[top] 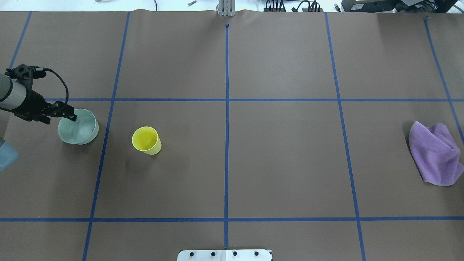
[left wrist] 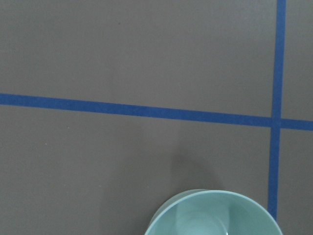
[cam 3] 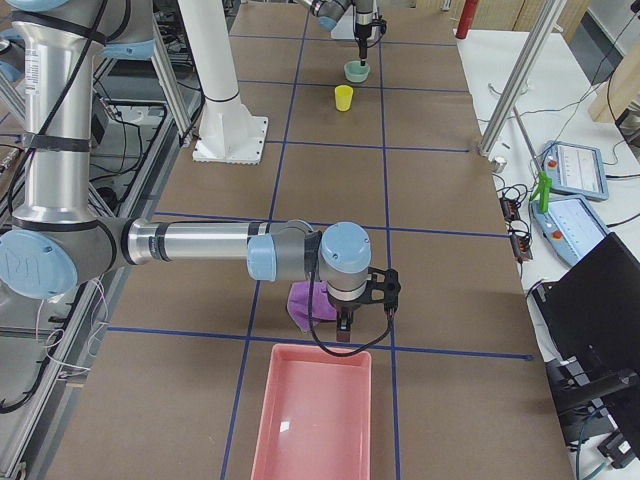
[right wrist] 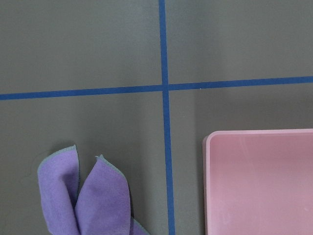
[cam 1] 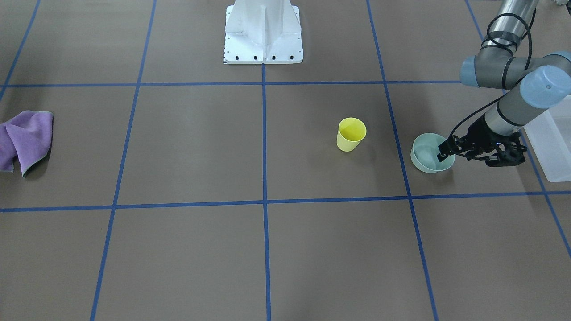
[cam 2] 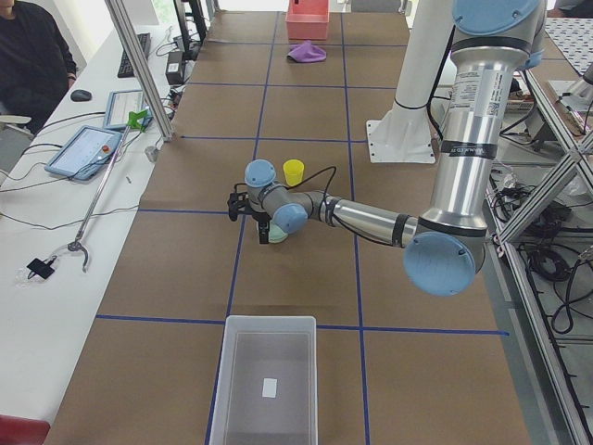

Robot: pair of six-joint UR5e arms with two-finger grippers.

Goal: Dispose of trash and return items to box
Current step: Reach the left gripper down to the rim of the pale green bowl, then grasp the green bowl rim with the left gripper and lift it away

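Note:
The pale teal bowl [cam 1: 426, 156] stands on the table at my left side, also in the overhead view [top: 81, 130] and at the bottom of the left wrist view [left wrist: 215, 215]. My left gripper [cam 1: 446, 150] points down at the bowl's rim on the box side, one finger inside, and its jaws are still wide open. The yellow cup [cam 1: 351, 133] stands upright beside the bowl, toward the table's middle. The frosted-white box [cam 1: 551, 142] sits empty past the left arm. My right gripper [cam 3: 345, 322] hangs over the purple cloth; I cannot tell its state.
A crumpled purple cloth [top: 435, 152] lies at the table's far right end. A pink tray [cam 3: 315, 420] sits just beyond it, and shows in the right wrist view [right wrist: 259, 181]. The white robot base [cam 1: 263, 31] stands at the table's edge. A person sits beside the table [cam 2: 32, 56].

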